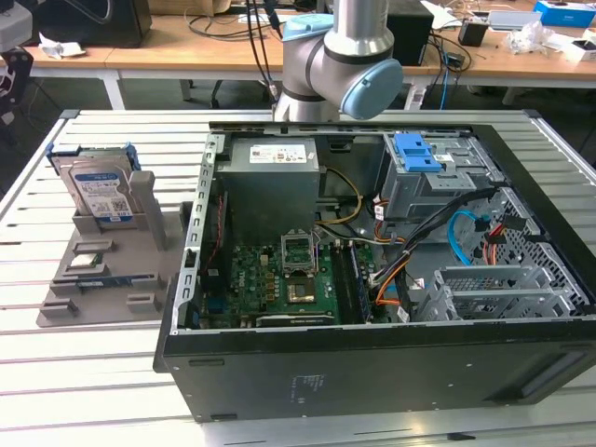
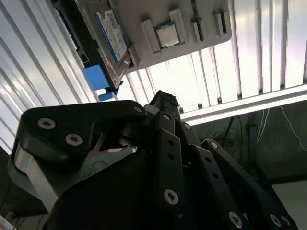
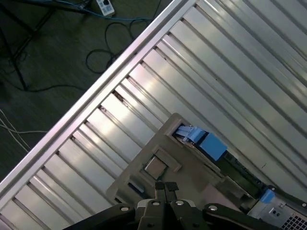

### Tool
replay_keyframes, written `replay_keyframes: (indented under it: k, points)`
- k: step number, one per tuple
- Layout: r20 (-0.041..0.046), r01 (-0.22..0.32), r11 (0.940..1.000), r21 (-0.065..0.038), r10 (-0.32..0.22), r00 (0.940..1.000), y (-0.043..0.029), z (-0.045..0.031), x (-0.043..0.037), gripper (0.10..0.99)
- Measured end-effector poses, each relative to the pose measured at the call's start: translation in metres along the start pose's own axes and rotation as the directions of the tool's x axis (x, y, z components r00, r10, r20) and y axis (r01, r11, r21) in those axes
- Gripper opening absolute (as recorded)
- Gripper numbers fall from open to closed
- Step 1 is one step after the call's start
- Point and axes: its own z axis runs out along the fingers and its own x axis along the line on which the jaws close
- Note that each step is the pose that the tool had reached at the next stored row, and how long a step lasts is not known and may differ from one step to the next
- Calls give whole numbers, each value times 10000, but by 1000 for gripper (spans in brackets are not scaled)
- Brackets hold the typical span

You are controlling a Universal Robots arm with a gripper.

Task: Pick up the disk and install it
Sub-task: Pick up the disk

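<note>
Edgewise upright, disk in holder

Silver disk with a white-and-blue label and a blue rail bracket, in a matte grey holder beside a black computer case. Inside the case: a green motherboard, a bright blue latch, orange wires and a light blue cable. Under the case, a silver desk patterned with ribbed stripes. Behind the case, a silver-grey arm with pale blue caps. Black gripper.
</note>
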Motion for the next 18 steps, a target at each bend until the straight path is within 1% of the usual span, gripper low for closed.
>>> replay_keyframes:
  k: [3, 6, 7, 9, 12, 13, 15, 18]
  points:
    - [-19, 661, 9978, -16, -661, 9978, 0, 0, 0, 102]
    - [-36, 1298, 9915, -34, -1298, 9915, 0, 0, 0, 102]
    - [-42, 1529, 9882, -41, -1529, 9882, 0, 0, 0, 102]
    - [-48, 1751, 9845, -47, -1751, 9845, 0, 0, 0, 102]
    - [-58, 2158, 9764, -59, -2159, 9764, 0, 0, 0, 102]
    - [-63, 2381, 9712, -66, -2382, 9712, 0, 0, 0, 102]
    - [-69, 2601, 9656, -73, -2602, 9655, 0, 0, 0, 102]
    - [-78, 3010, 9536, -87, -3011, 9536, 0, 0, 0, 102]
